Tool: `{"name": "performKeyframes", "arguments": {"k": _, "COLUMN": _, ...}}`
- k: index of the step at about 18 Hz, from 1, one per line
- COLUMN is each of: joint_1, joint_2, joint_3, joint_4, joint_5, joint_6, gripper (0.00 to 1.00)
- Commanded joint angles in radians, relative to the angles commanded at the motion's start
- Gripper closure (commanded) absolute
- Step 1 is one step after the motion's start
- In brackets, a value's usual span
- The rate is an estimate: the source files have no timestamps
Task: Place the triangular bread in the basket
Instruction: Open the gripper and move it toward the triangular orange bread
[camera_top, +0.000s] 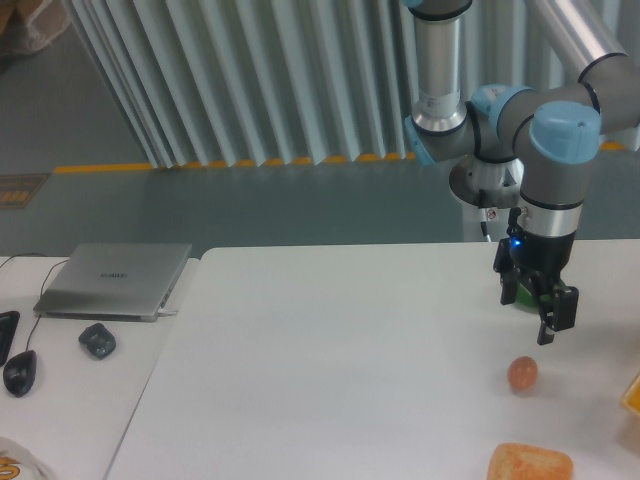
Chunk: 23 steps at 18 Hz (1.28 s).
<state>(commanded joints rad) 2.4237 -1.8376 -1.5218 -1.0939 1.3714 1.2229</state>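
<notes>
The triangular bread, golden orange-brown with a rough crust, lies on the white table at the bottom edge of the view, partly cut off. My gripper hangs above the table, well behind the bread, pointing down with its jaws apart and nothing between them. A yellow-orange corner shows at the right edge; it may be the basket, but most of it is out of view.
A small smooth reddish-brown egg lies between the gripper and the bread. A green object is partly hidden behind the gripper. On the left side table are a closed laptop, a mouse and a dark object.
</notes>
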Motion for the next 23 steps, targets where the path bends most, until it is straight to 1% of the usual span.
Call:
{"name": "performKeyframes", "arguments": {"k": 2, "joint_1": -0.006, "joint_2": -0.015, "joint_3": 0.011, "joint_4": 0.012, "joint_5": 0.002, "joint_6": -0.022, "gripper": 0.0}}
{"name": "performKeyframes", "arguments": {"k": 5, "joint_1": -0.006, "joint_2": -0.017, "joint_3": 0.011, "joint_4": 0.019, "joint_5": 0.003, "joint_6": -0.049, "gripper": 0.0}}
{"name": "performKeyframes", "arguments": {"k": 6, "joint_1": -0.008, "joint_2": -0.018, "joint_3": 0.014, "joint_4": 0.037, "joint_5": 0.002, "joint_6": -0.075, "gripper": 0.0}}
{"name": "performKeyframes", "arguments": {"k": 7, "joint_1": -0.011, "joint_2": -0.031, "joint_3": 0.014, "joint_4": 0.07, "joint_5": 0.003, "joint_6": -0.1, "gripper": 0.0}}
{"name": "performKeyframes", "arguments": {"k": 8, "joint_1": -0.017, "joint_2": -0.04, "joint_3": 0.014, "joint_4": 0.083, "joint_5": 0.006, "joint_6": -0.105, "gripper": 0.0}}
{"name": "performKeyframes", "arguments": {"k": 10, "joint_1": -0.044, "joint_2": -0.057, "joint_3": 0.014, "joint_4": 0.088, "joint_5": 0.041, "joint_6": -0.102, "gripper": 0.0}}
{"name": "performKeyframes", "arguments": {"k": 11, "joint_1": -0.067, "joint_2": -0.07, "joint_3": 0.015, "joint_4": 0.089, "joint_5": 0.078, "joint_6": -0.097, "gripper": 0.0}}
{"name": "performKeyframes", "arguments": {"k": 13, "joint_1": -0.103, "joint_2": -0.103, "joint_3": 0.028, "joint_4": 0.089, "joint_5": 0.087, "joint_6": -0.108, "gripper": 0.0}}
{"name": "performKeyframes", "arguments": {"k": 16, "joint_1": -0.113, "joint_2": -0.13, "joint_3": 0.046, "joint_4": 0.091, "joint_5": 0.094, "joint_6": -0.112, "gripper": 0.0}}
{"name": "performKeyframes", "arguments": {"k": 18, "joint_1": -0.115, "joint_2": -0.141, "joint_3": 0.049, "joint_4": 0.13, "joint_5": 0.101, "joint_6": -0.111, "gripper": 0.0}}
{"name": "performKeyframes", "arguments": {"k": 20, "joint_1": -0.115, "joint_2": -0.149, "joint_3": 0.052, "joint_4": 0.155, "joint_5": 0.103, "joint_6": -0.106, "gripper": 0.0}}
{"name": "performKeyframes", "arguments": {"k": 22, "joint_1": -0.115, "joint_2": -0.155, "joint_3": 0.055, "joint_4": 0.202, "joint_5": 0.103, "joint_6": -0.105, "gripper": 0.0}}
{"name": "performKeyframes", "arguments": {"k": 23, "joint_1": -0.115, "joint_2": -0.158, "joint_3": 0.057, "joint_4": 0.204, "joint_5": 0.103, "joint_6": -0.105, "gripper": 0.0}}
